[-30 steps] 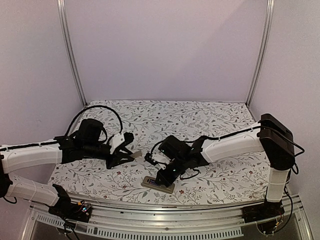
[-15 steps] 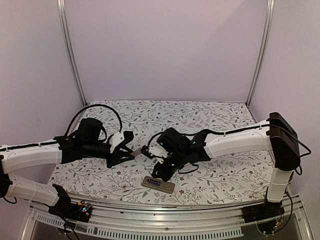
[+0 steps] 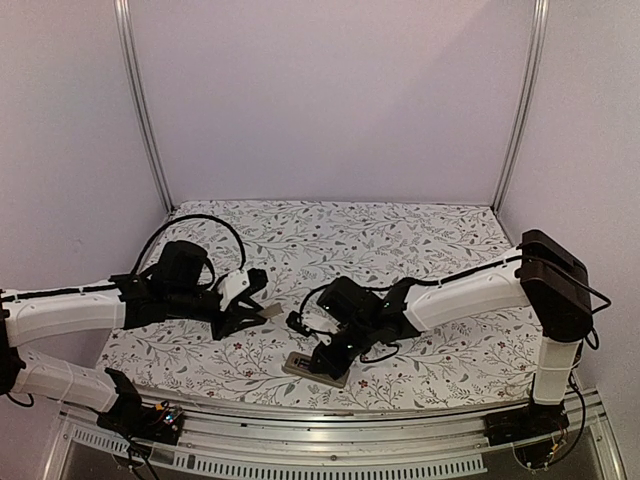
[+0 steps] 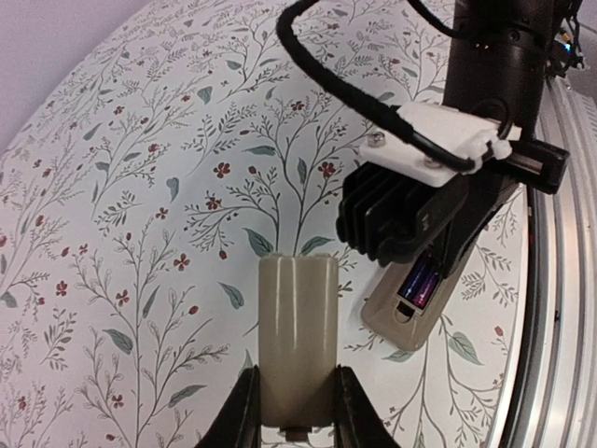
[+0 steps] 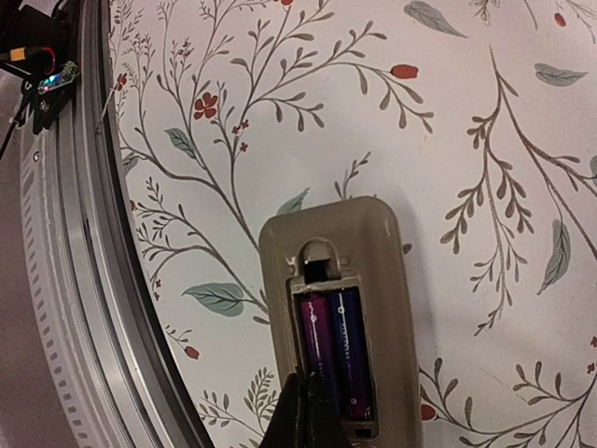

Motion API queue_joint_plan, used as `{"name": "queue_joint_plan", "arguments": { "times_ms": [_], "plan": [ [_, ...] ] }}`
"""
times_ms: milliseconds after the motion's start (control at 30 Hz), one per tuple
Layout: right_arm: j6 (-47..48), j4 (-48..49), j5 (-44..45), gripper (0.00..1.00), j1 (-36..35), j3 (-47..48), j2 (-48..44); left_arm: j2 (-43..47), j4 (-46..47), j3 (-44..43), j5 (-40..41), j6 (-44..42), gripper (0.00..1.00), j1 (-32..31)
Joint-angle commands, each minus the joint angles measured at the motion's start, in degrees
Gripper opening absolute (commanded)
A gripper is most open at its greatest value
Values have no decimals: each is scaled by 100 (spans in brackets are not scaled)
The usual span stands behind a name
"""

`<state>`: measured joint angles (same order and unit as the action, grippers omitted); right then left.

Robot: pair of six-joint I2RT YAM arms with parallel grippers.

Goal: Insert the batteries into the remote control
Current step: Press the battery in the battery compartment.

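Gripping, left gripper [image 4: 297,413]: a greyish-tan cover [image 4: 297,327] is pinched by its near end between narrowly set fingers; it is held flat above the table [image 3: 420,235], well clear of the cloth

Right gripper [image 5: 303,413]: fingers are drawn fully together with nothing between them; the joined tips are pointed down at the near end of the open recess, over the purple cell; whether contact is made cannot be told

Remote control [image 5: 373,245]: laid back-up on the flowered cloth, near the front edge and the metal rail [image 5: 89,280]; its dark battery recess is uncovered

Batteries [image 5: 336,353]: both are seated side by side in the recess, one purple, one dark blue; they are lined up with the length of the handset

Spacing: the held cover is kept beside the remote control, apart from it; the right gripper is placed over the remote control
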<state>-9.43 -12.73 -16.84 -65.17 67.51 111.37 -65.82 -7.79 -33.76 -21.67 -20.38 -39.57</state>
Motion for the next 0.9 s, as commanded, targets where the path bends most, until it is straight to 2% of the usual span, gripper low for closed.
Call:
{"name": "queue_joint_plan", "arguments": {
  "times_ms": [0,333,467,600,700,800,867],
  "plan": [
    [-39,-379,206,0,-23,-221,176,-39,216,119,182,-147,13,46],
    [272,-435,0,0,-22,537,-343,-71,219,56,97,-240,13,42],
    [222,27,-76,0,48,235,-980,-126,186,63,6,-430,13,-48],
    [-504,271,220,0,379,-504,-1626,-295,36,11,141,-874,12,-449],
    [-1196,276,530,19,562,-1330,-2081,-565,-60,-57,328,-1305,11,-915],
    [-1564,352,572,53,566,-1955,-2533,-908,-93,-197,306,-1559,11,-1202],
    [-1498,692,315,68,555,-2472,-2764,-1156,-173,-344,249,-1686,11,-1309]
  ]
}}
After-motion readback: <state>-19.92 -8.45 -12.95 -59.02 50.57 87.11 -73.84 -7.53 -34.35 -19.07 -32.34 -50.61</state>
